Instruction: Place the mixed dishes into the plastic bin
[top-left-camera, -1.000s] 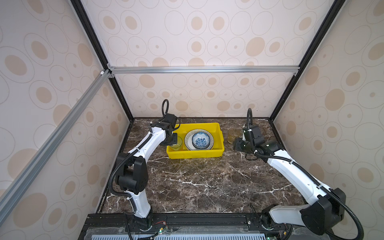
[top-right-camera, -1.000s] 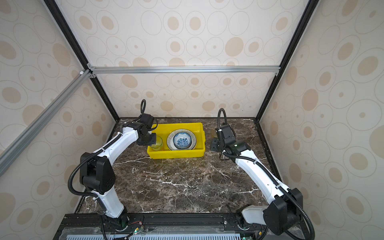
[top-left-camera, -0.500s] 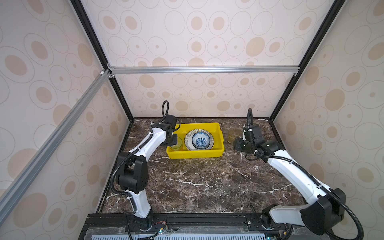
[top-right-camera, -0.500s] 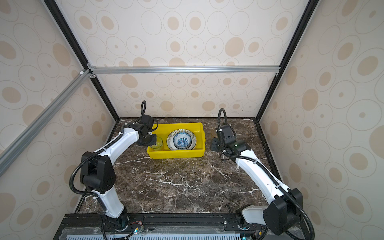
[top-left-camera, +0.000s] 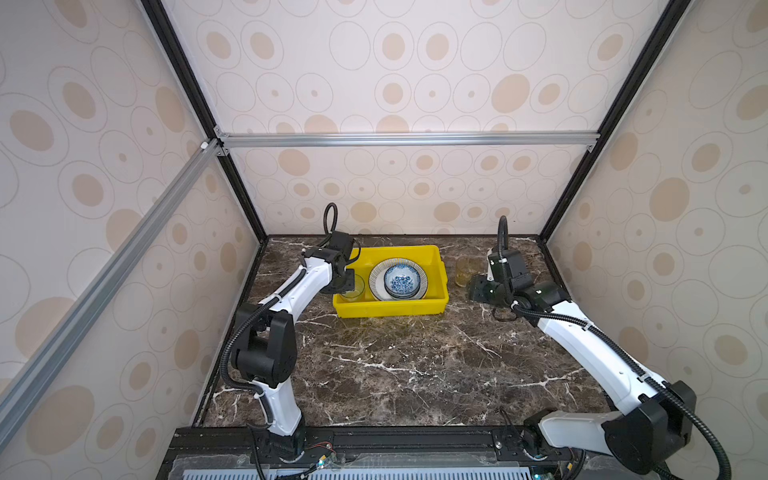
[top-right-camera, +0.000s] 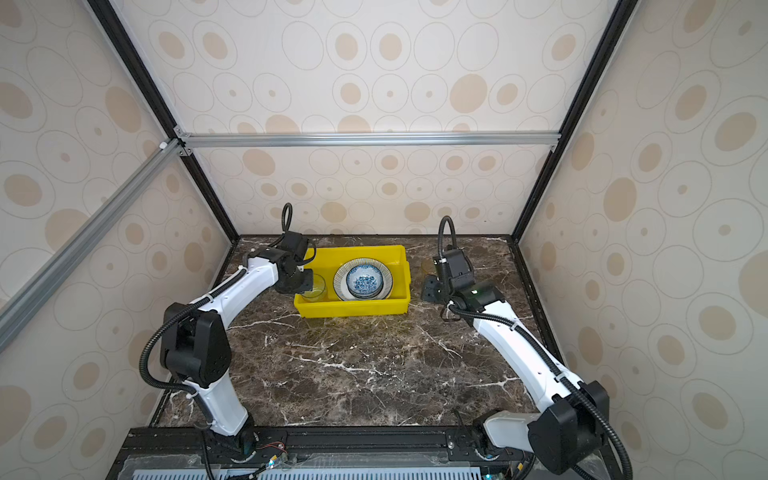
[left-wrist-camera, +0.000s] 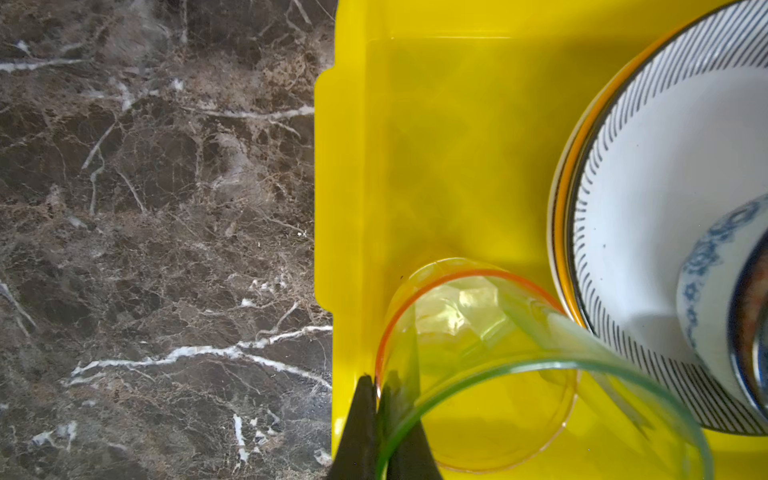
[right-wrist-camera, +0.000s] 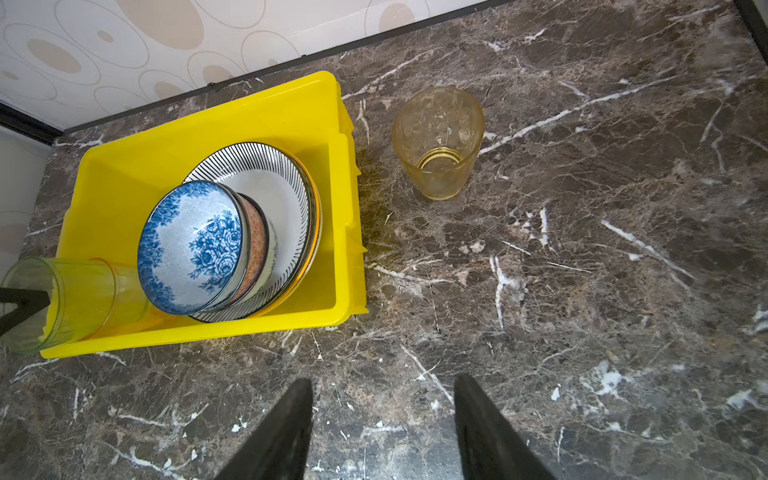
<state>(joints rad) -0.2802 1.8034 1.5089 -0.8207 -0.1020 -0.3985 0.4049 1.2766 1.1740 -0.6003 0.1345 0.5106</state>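
Left gripper (left-wrist-camera: 376, 385): clamped on green cup (right-wrist-camera: 62, 291) rim, at yellow bin (right-wrist-camera: 291, 104) corner. Right gripper (right-wrist-camera: 383, 380): parted, empty. 1 amber cup (right-wrist-camera: 438, 141) beside yellow bin.

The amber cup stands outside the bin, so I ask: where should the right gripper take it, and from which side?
Probably pinch the rim of the amber cup from above, across its wall, on the side nearest the right gripper. It stands upright with its mouth open, and its wall flares upward, so a grasp around the body might slip.
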